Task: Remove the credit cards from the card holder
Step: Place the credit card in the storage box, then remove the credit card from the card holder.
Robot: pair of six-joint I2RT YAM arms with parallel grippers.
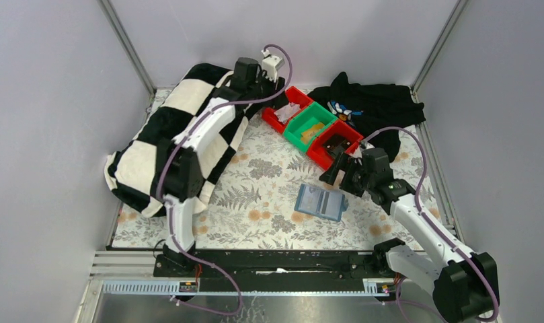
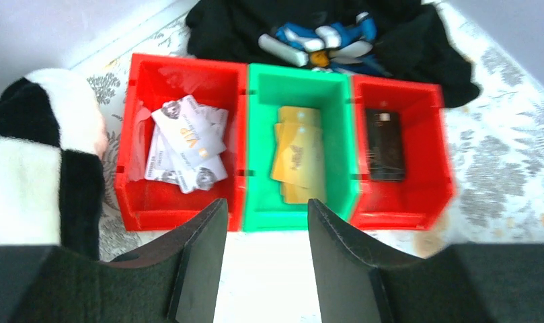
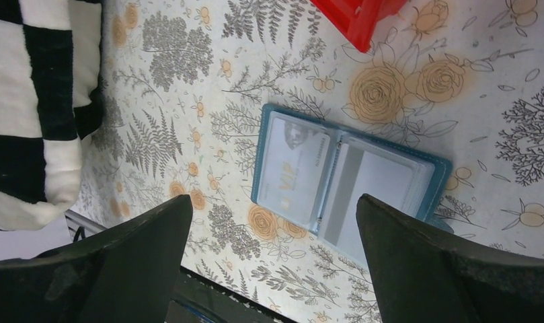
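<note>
The teal card holder (image 1: 321,202) lies open and flat on the floral cloth. In the right wrist view (image 3: 440,168) its two clear pockets each show a pale card: a VIP card (image 3: 292,168) on the left and a card with a grey stripe (image 3: 373,188) on the right. My right gripper (image 1: 336,175) is open and empty, hovering above the holder's far right side (image 3: 272,208). My left gripper (image 1: 277,89) is open and empty above the near side of three bins (image 2: 265,215). Pale VIP cards (image 2: 188,145) lie in the left red bin (image 2: 188,64).
A green bin (image 2: 262,134) holds gold cards (image 2: 299,155). The right red bin (image 2: 430,148) holds a dark card (image 2: 384,145). A black garment (image 1: 376,104) lies behind the bins. A black-and-white checkered blanket (image 1: 168,134) fills the left side. The table's front edge is near the holder.
</note>
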